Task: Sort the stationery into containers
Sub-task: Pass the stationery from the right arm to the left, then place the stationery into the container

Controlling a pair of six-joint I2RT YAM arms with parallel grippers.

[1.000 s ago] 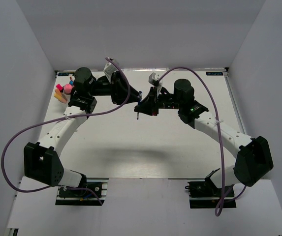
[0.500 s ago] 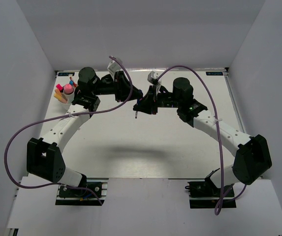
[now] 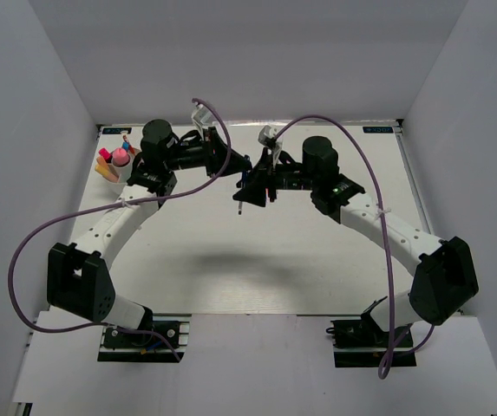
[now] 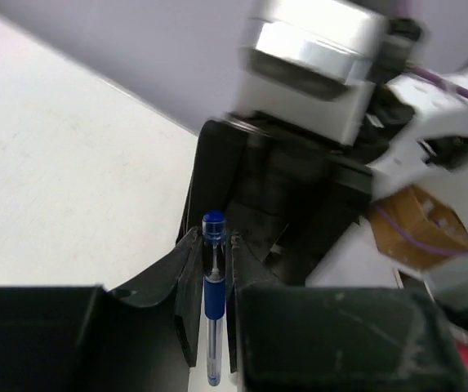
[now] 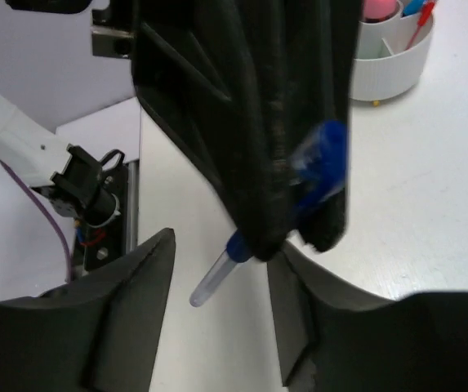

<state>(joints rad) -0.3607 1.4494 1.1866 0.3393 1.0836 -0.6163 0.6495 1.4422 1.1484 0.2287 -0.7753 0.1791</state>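
Blue pen point(image 4: 214, 302) hangs mid-table, well right of the far-left white bowl point(image 5: 389, 75), pinched in the left gripper point(image 4: 211, 253), jaws apparently clenched on its barrel. Right gripper point(image 5: 220, 265) is released, fingers spread around it. Light, stiff, slick plastic, so hold mid-barrel, not the cap.
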